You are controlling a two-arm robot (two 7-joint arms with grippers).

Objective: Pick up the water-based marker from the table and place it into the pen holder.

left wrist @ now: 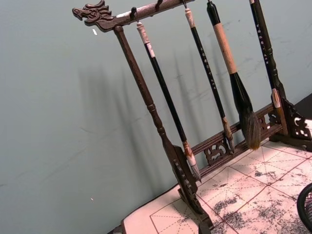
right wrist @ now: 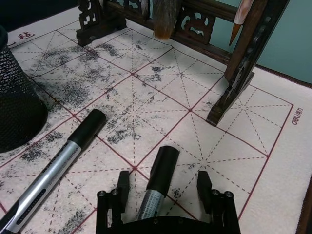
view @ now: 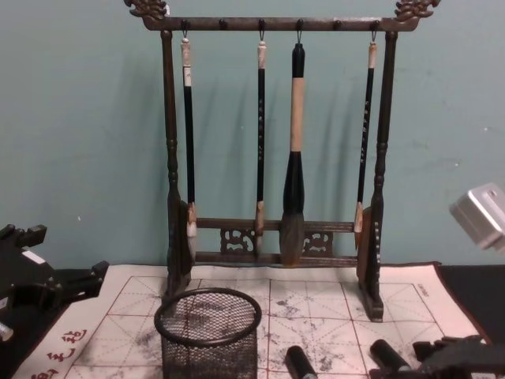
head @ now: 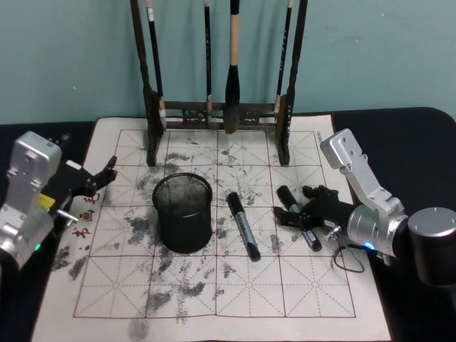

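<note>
A: Teal wall [view: 79, 158] behind, dark bench [head: 420, 135], smudged felt mat [head: 249, 292]. Obstructions?
B: Brush rack [view: 170, 158] at far edge. Pen holder [head: 183, 214] mid-mat, second marker [head: 242, 224] just beside it.
A: Hands?
B: Right hand [right wrist: 163, 179] open, straddling the water-based marker [right wrist: 165, 161] lying toward the right edge, fingers not touching it. Left hand [head: 96, 178] at left edge.

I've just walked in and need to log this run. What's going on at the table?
The right pincer is low over the felt mat, open, with its fingers on either side of one marker but not closed on it. A second marker lies on the mat beside the mesh pen holder, which looks empty. The left pincer hovers idle at the mat's left edge.
</note>
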